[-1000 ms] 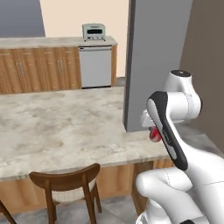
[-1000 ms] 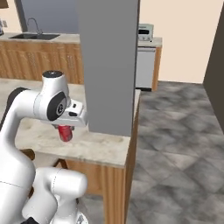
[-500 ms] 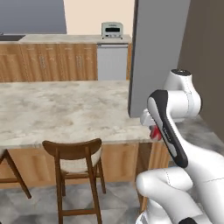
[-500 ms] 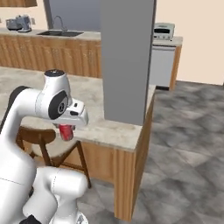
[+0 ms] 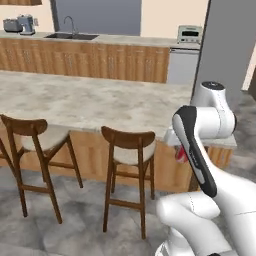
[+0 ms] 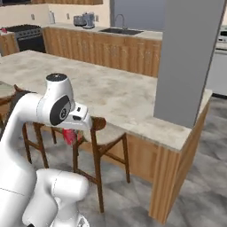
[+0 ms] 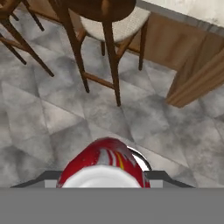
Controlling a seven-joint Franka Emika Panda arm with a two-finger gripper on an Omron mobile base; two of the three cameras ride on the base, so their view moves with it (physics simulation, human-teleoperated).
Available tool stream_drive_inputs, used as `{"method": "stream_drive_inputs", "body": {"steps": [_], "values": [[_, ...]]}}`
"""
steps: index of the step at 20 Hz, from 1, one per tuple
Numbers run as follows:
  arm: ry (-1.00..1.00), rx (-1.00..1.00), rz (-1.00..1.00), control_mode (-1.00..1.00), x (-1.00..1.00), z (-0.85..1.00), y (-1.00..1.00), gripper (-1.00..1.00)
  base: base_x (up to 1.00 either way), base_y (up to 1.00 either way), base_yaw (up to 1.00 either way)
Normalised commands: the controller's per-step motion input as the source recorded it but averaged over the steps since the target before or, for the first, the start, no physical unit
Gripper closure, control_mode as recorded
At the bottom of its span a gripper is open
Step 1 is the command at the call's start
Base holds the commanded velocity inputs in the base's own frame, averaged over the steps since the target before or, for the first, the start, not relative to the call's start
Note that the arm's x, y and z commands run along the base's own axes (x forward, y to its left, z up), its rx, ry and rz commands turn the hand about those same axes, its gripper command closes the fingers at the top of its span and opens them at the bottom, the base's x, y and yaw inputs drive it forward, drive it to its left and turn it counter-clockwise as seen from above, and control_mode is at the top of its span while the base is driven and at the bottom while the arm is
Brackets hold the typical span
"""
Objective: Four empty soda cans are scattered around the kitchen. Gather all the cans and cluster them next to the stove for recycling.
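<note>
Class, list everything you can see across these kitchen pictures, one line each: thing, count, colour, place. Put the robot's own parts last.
soda cans: two, red, one held in the gripper above the floor, one on the counter beside the stove
stools: three, dark wood with pale seats, along the island
island counter: one, beige stone top on wood
pillar: one, grey, at the island's end
stove: one, black, far left of the back counter
sink: one, back counter
toaster oven: one, pale, back counter
gripper: one, shut on the soda can
arm: one, white
</note>
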Motion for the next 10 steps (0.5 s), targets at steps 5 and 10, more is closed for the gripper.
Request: {"method": "stream_drive_inputs", "body": {"steps": [5,10], "values": [[0.00,0.00,0.00,1.00,0.00,0.00,0.00,1.00,0.00,0.26,0.91],[0.00,0.00,0.00,1.00,0.00,0.00,0.00,1.00,0.10,0.25,0.86]]}}
